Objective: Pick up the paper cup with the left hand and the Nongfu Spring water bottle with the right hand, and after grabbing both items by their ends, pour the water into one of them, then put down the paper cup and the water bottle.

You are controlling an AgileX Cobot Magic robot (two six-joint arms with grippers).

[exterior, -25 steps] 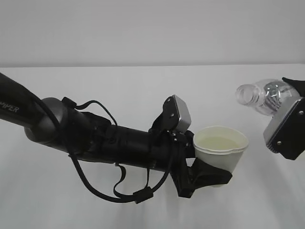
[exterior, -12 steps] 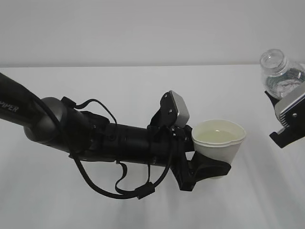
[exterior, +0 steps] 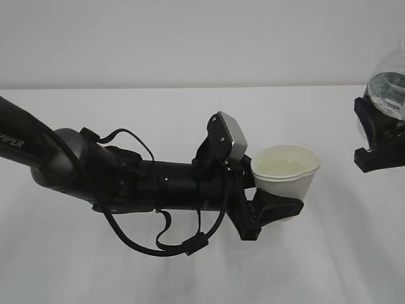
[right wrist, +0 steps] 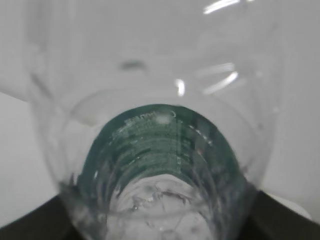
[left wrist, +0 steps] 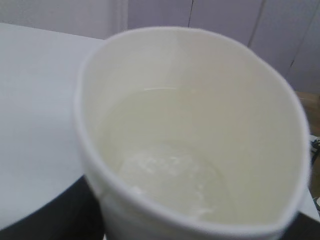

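Observation:
The white paper cup (exterior: 286,177) hangs above the table, upright, with my left gripper (exterior: 277,212) shut on its lower part. Pale water (left wrist: 167,167) lies in the cup (left wrist: 125,200), which fills the left wrist view; one black finger (left wrist: 45,217) shows at its lower left. At the far right edge the Nongfu Spring water bottle (exterior: 390,85) stands roughly upright in my right gripper (exterior: 380,144), partly cut off by the frame. The right wrist view looks along the bottle (right wrist: 150,100), with its dark green label (right wrist: 150,145) and some water (right wrist: 160,212) at the gripped end.
A white table (exterior: 190,114) runs under both arms to a pale wall behind. My long black left arm (exterior: 126,180) with its cable loop lies across the left and middle of the exterior view. A grey box (exterior: 229,136) sits by the left wrist.
The bottle has swung from tilted, mouth towards the cup, to about upright and has gone right and up, partly out of frame. The cup has drifted slightly left and up.

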